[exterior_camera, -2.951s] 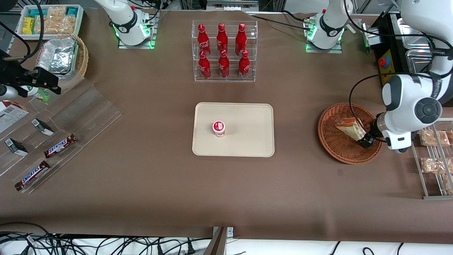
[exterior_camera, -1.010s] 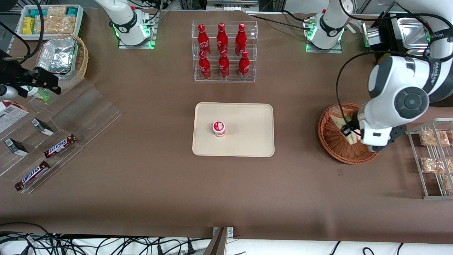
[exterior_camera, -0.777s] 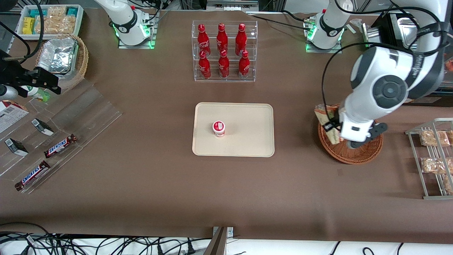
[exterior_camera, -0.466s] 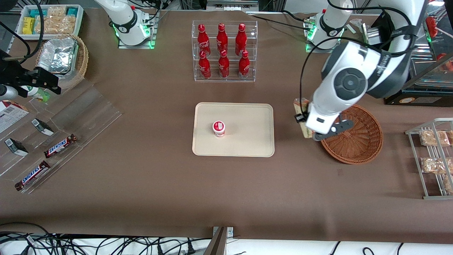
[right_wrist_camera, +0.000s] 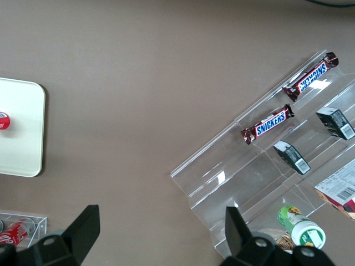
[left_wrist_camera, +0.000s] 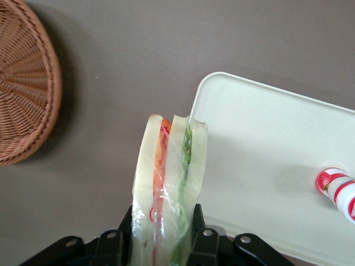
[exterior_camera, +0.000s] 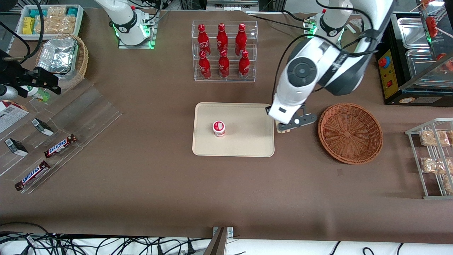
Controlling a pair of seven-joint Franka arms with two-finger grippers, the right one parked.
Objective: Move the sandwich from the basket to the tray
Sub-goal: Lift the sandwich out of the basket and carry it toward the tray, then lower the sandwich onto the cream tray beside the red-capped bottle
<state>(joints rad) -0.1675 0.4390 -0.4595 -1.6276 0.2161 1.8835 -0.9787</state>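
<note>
In the left wrist view my gripper (left_wrist_camera: 165, 235) is shut on the sandwich (left_wrist_camera: 169, 177), a clear-wrapped wedge of pale bread with red and green layers, held upright between the black fingers (left_wrist_camera: 197, 227). The sandwich's tip hangs over the rim of the cream tray (left_wrist_camera: 266, 160); the reddish-brown basket (left_wrist_camera: 22, 83) lies apart, with nothing in it. From the front, the gripper (exterior_camera: 282, 126) hovers at the tray's (exterior_camera: 247, 143) edge on the basket's (exterior_camera: 350, 132) side. Only a small tan bit of the sandwich (exterior_camera: 282, 131) shows under the wrist.
A small red-and-white cup (exterior_camera: 219, 128) stands on the tray. A clear rack of red bottles (exterior_camera: 223, 51) stands farther from the front camera than the tray. A wire rack with bagged snacks (exterior_camera: 433, 156) sits toward the working arm's end of the table.
The gripper lifted the sandwich out of the basket and carried it sideways to the tray's edge. The basket is now bare.
</note>
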